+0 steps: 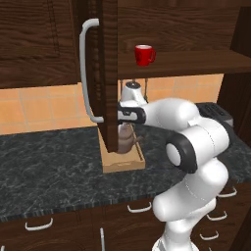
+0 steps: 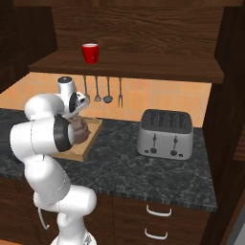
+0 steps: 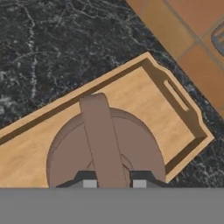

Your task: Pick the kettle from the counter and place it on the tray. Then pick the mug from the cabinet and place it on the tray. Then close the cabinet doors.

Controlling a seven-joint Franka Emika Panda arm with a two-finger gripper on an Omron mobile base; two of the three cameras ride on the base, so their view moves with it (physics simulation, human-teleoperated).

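One step is nearly complete: the gripper (image 3: 114,183) pinches the handle of the kettle (image 3: 105,151), which sits within the tray (image 3: 175,94) — release looks next, then a reach up to the mug (image 1: 144,54) on the cabinet (image 1: 196,63) shelf.

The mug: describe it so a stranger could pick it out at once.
Look at the open dark wooden cabinet above the counter. On its inner shelf stands the mug, alone. It is small, bright red, unlike the silver toaster below.
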